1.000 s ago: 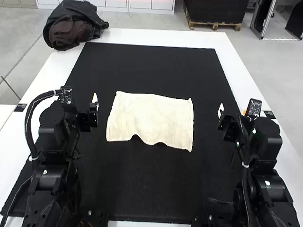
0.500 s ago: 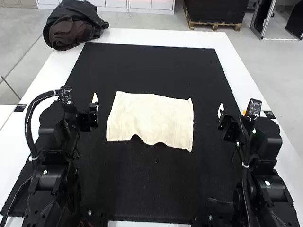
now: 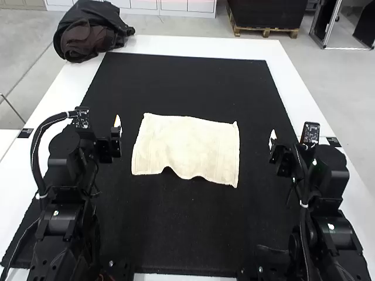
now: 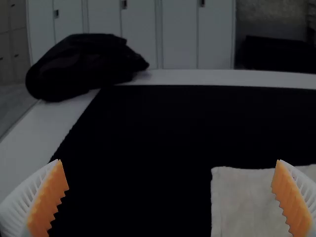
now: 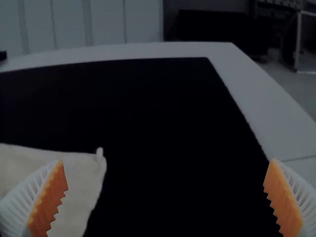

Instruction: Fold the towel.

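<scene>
Cream rectangular fabric towel [image 3: 187,146] lies spread; all folding appears outstanding. White-ribbed, orange-padded left gripper [image 4: 169,160] and matching right gripper [image 5: 167,160] stand wide, empty.

A dark bag [image 3: 88,34] sits on the white table [image 3: 193,47].

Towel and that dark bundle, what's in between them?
A bit of white tabletop, then black mat, going from the dark bundle to the towel, in the high view.

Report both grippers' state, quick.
Left white ribbed gripper with orange pads: open, holding nothing.
Right white ribbed gripper with orange pads: open, holding nothing.
</scene>
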Controlling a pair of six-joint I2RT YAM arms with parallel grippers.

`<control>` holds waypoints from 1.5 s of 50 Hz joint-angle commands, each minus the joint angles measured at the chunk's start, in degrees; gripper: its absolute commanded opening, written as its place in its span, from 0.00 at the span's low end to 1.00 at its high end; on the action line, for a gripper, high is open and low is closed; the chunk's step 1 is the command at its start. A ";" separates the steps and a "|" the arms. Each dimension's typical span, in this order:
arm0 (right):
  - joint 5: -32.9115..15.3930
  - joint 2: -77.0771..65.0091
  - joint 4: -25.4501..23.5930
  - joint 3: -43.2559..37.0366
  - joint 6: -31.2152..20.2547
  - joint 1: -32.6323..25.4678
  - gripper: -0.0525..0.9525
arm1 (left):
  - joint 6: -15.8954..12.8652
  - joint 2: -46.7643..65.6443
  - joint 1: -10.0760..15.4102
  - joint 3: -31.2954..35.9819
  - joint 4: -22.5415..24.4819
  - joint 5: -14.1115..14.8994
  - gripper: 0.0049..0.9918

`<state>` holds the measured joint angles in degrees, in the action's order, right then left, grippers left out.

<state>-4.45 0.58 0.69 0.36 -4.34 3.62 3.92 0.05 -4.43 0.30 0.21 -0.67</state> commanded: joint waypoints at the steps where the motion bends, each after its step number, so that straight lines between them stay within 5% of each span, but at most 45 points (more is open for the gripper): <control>1: 0.49 -0.49 0.10 -0.36 -0.76 -0.72 0.97 | -0.06 -0.23 0.12 -0.21 0.41 -0.48 0.98; 55: 0.49 -0.49 -0.16 -0.36 -0.76 -0.72 0.97 | -0.67 -0.32 -0.14 -0.30 0.41 -0.48 0.98; 75: 0.49 -0.49 0.28 -0.36 -0.93 -0.72 0.97 | -3.04 -0.32 -0.06 -0.21 0.58 -0.48 0.98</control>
<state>-4.45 0.56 0.54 0.36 -4.60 3.62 1.85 0.05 -4.43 0.32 0.27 -0.67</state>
